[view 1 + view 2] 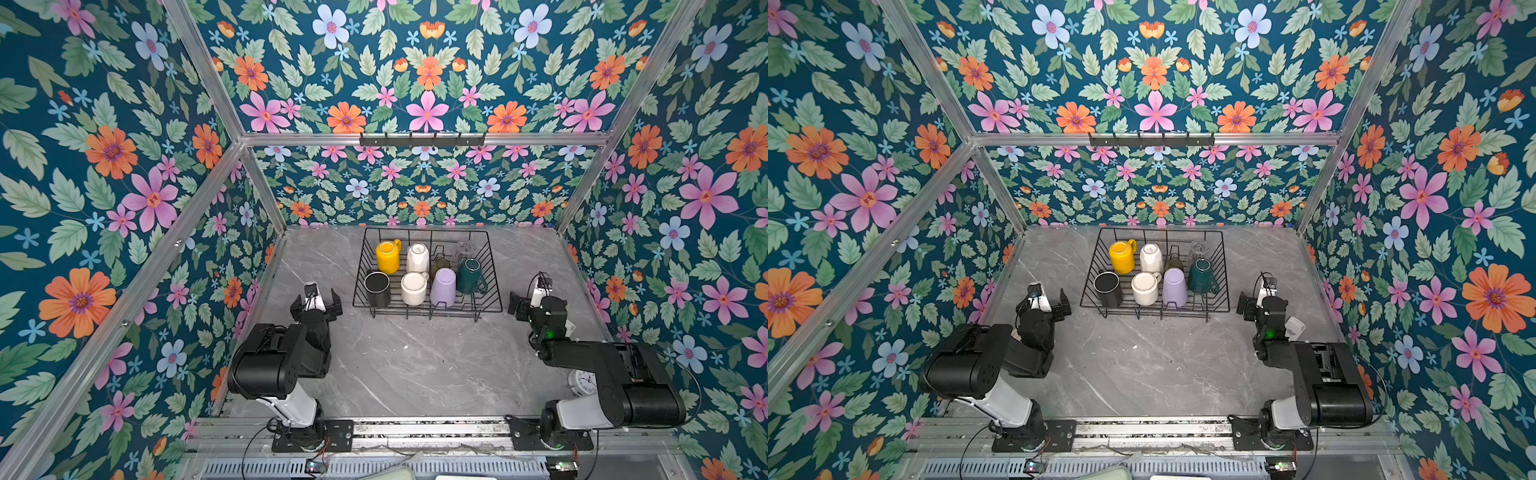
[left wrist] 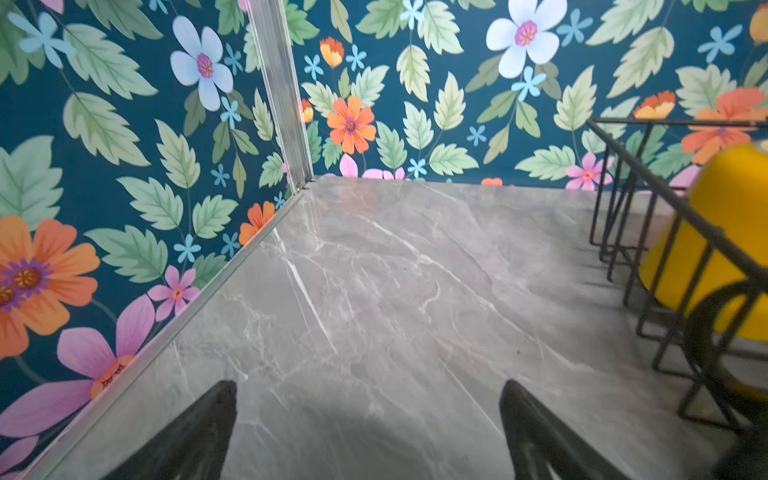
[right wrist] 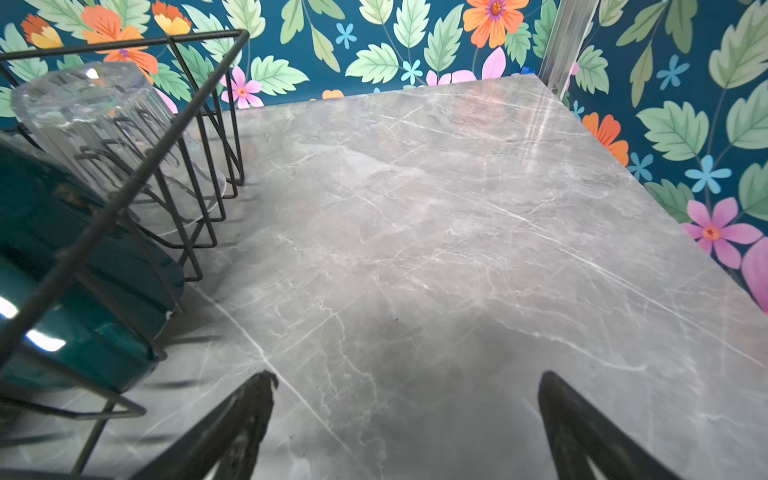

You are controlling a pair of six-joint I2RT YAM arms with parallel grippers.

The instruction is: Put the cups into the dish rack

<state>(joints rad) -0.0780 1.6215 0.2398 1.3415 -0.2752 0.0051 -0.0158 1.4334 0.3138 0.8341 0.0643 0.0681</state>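
The dish rack (image 1: 426, 229) stands at the far middle of the grey marble desk (image 1: 415, 365), close to the back wall. All eight cups are inside it. In the far row are the yellow mug (image 1: 388, 257), the white mug (image 1: 417, 257), the olive tumbler (image 1: 440, 266) and the clear glass (image 1: 464, 249). In the near row are the black mug (image 1: 377, 287) with its mouth up, the cream mug (image 1: 414, 287), the lilac tumbler (image 1: 443, 287) bottom up, and the dark green mug (image 1: 470, 276).

The left claw (image 2: 368, 395) hangs near the rack's front left corner, its jaws wide and holding nothing. The right claw (image 3: 407, 378) is just beside the rack's right side, also wide and with nothing in it. Only bare desk lies under both.

A small white clock (image 1: 582, 382) lies half hidden under the right arm; its dial is too small to read. A black hook rail (image 1: 422, 140) hangs on the back frame bar, against the flowered wallpaper.
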